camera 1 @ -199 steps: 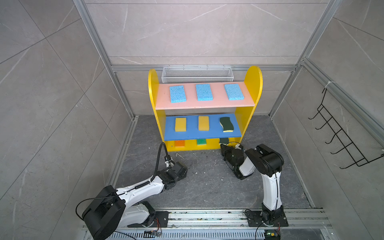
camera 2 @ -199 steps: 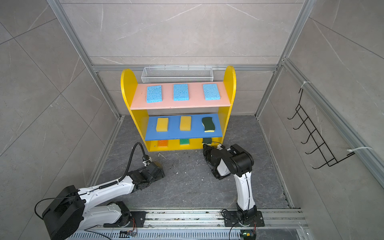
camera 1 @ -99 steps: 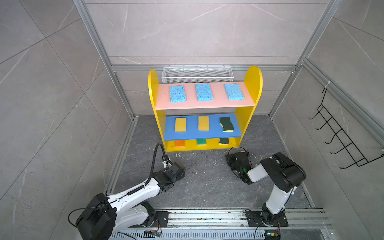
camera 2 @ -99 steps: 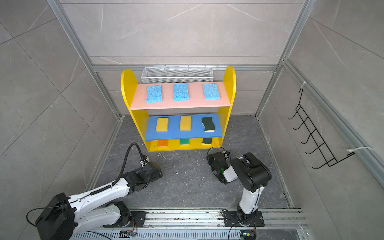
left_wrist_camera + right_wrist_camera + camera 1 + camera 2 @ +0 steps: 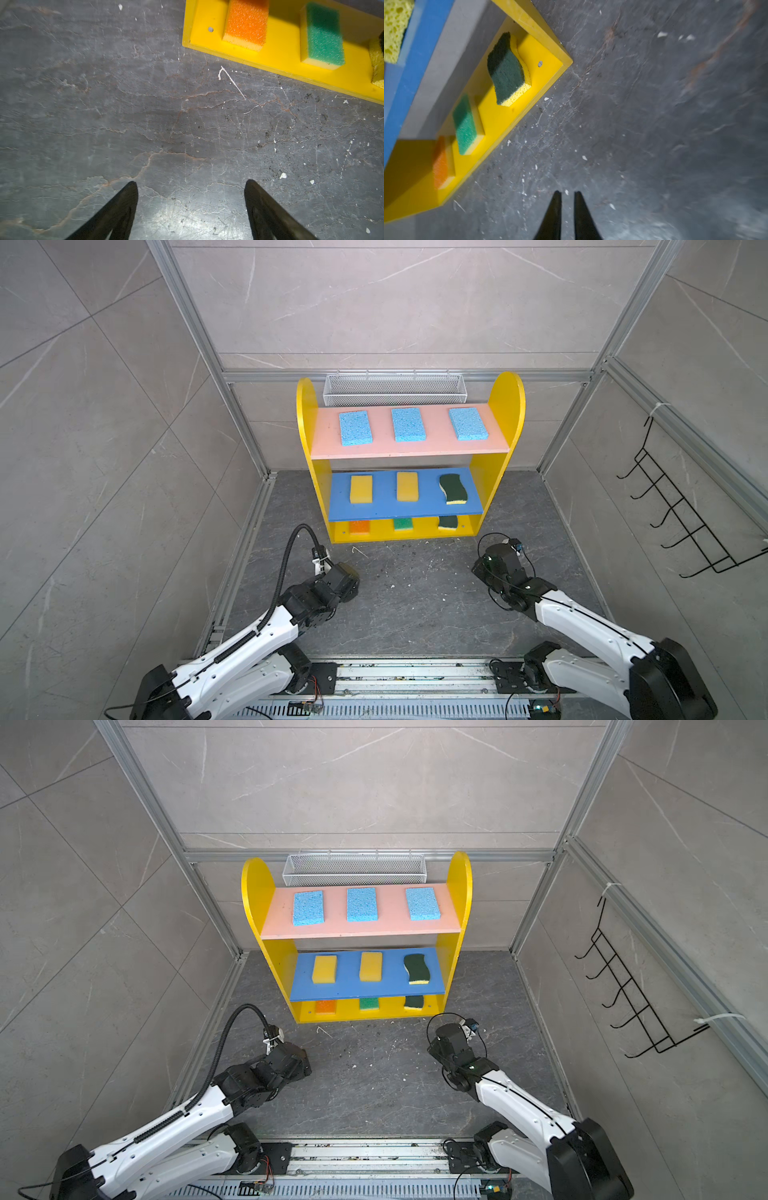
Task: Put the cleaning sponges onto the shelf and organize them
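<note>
Straight to the shelf (image 5: 505, 406), standing at the back of the counter (image 5: 415, 605) in both top views. On the pink board (image 5: 415, 450): three light blue sponges (image 5: 408, 424) in a row, lying flat, well spaced. On the blue board (image 5: 386, 510) below: two yellow sponges (image 5: 360, 489) at the left and middle. Then a wavy dark-green sponge (image 5: 453, 488) at the right, with yellow backing showing along its front edge. Down on the yellow bottom board (image 5: 280, 41), half tucked under the blue: an orange sponge (image 5: 246, 22) at the left and a bright green sponge (image 5: 323, 33) in the middle. At the right, a second dark-green sponge (image 5: 506, 70). None touching its neighbour. Nine in all, every one on the shelf.

Over to the left claw (image 5: 191, 182): spread wide, nothing between the fingers, hanging low over bare counter in front of the shelf's left corner. And the right claw (image 5: 568, 193): only a narrow slit between the fingertips, nothing in it. Out in front of the shelf's right corner, clear of the second dark-green sponge. Neither claw touching the shelf.

Behind the shelf, against the back wall: a white wire basket (image 5: 392, 389). Out on the right wall: a black hook rack (image 5: 681, 514).
</note>
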